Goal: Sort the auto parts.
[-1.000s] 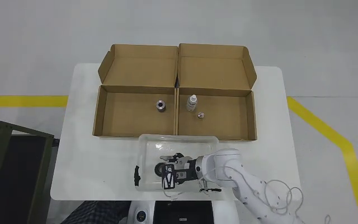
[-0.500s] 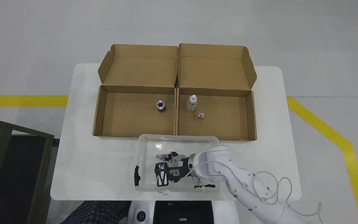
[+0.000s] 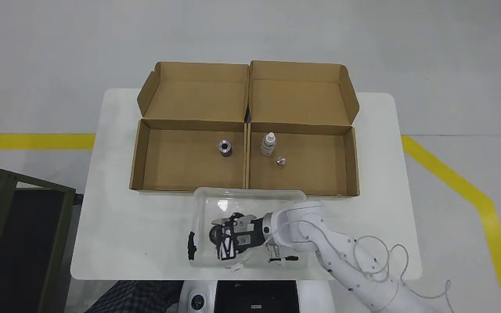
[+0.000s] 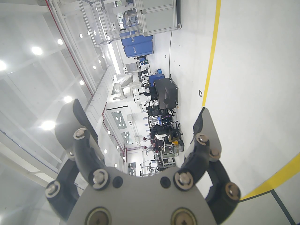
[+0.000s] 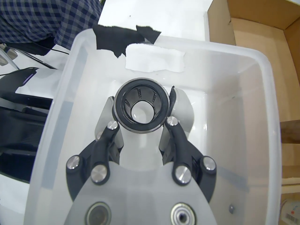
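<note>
**Ring gripped inside the tub**

The right pincer (image 5: pixel 141 108) is clamped on a black ring (image 5: pixel 140 82), inside the clear plastic tub (image 5: pixel 266 71) at the desk's (image 3: pixel 117 219) near edge. The left pincer (image 4: pixel 139 108) stands apart, gripping nothing.

no print legible
a barcode label (image 5: pixel 291 209) beside the bin (image 5: pixel 269 76) is too small to read; a dark floor marker (image 4: pixel 200 93) is equally unreadable.
</note>
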Controlling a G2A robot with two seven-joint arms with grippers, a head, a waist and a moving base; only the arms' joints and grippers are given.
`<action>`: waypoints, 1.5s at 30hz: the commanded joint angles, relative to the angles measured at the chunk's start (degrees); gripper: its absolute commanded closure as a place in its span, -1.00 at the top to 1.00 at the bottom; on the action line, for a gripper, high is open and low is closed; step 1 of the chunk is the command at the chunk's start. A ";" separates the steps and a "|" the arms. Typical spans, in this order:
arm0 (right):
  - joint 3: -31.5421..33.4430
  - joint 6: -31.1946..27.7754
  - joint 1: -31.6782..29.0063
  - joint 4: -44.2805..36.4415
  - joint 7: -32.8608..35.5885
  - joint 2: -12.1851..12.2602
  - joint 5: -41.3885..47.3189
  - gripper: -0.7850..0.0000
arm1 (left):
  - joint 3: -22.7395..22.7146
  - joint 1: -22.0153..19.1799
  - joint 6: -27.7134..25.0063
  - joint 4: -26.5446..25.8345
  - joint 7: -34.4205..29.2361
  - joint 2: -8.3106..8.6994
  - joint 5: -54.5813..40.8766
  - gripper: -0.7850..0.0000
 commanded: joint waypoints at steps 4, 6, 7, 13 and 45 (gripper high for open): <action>2.57 -0.67 -0.83 -2.45 -1.09 0.71 1.84 -1.00 | 0.00 0.00 0.00 0.00 0.00 0.00 0.00 1.00; 3.85 -0.89 -1.25 -3.74 -1.45 1.05 2.59 -1.00 | 0.00 0.00 0.00 0.00 0.00 0.00 0.00 1.00; 4.45 -1.03 -1.50 -4.58 -1.82 1.22 2.83 -1.00 | 0.00 0.00 0.00 0.00 0.00 0.00 0.00 1.00; 8.13 -1.76 -2.91 -7.99 -4.68 2.21 3.64 -1.00 | 0.00 0.00 0.00 0.00 0.00 0.00 0.00 1.00; 22.47 1.37 -5.72 -10.25 -20.92 4.41 16.01 -1.00 | 0.00 0.00 0.00 0.00 0.00 0.00 0.00 1.00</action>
